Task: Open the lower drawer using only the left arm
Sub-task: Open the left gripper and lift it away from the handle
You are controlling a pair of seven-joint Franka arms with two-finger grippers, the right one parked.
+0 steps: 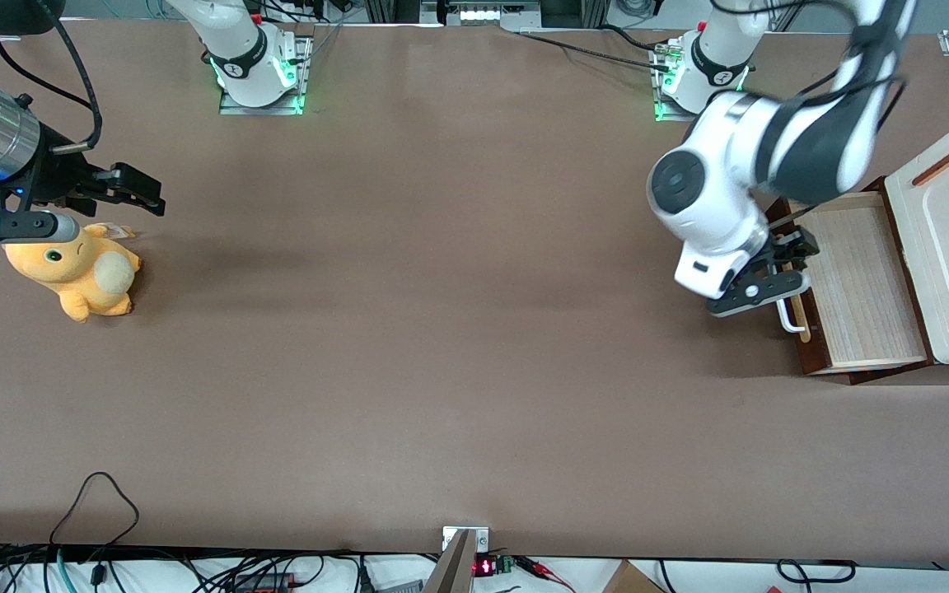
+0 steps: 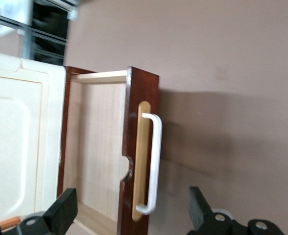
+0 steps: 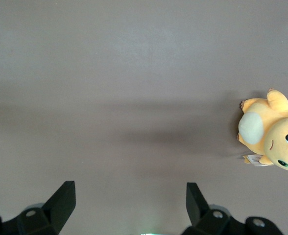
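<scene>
While one lower drawer (image 1: 870, 284) stands open, the end effector (image 1: 775, 276) (fingers spread) hovers above its handle (image 2: 154, 164).

Brown table (image 1: 441, 346), matte surface. Yellow plush toy (image 1: 79, 272) lies on it toward the parked arm's end. Cabinet with lower drawer (image 1: 862, 288) pulled out sits at the working arm's end. Gripper (image 1: 775, 280) above the drawer's handle, fingers spread.

From my front view, the large white jointed left arm (image 1: 738, 181) hides part of the dark brown lower drawer's (image 1: 862, 284) white bar handle (image 1: 791, 317). The black two-finger gripper (image 2: 132, 215) above the handle is cut off at my wrist view's edge.
</scene>
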